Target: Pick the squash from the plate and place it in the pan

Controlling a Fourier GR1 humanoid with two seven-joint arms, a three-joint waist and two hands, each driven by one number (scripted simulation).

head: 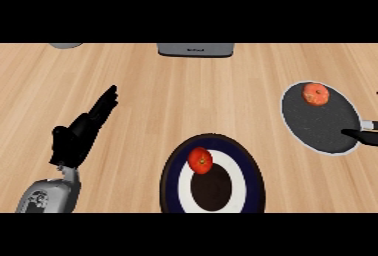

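Observation:
A dark-blue and white plate (251, 172) lies at the lower middle, with a red-orange rounded vegetable (200, 160) on its upper left part. At the right lies a dark grey pan (325, 125); a paler orange vegetable (316, 93) rests near its far rim. Which of the two is the squash I cannot tell. My left hand (74, 137) rests open at the left, fingers straight and pointing up-right, well clear of the plate. Of my right hand only dark finger shapes (360, 136) show at the right edge, over the pan's lower right rim beside its handle.
A grey appliance (196, 49) stands at the back middle and a grey round object (66, 45) at the back left. Bare wooden counter lies between my left hand and the plate, and between the plate and the pan.

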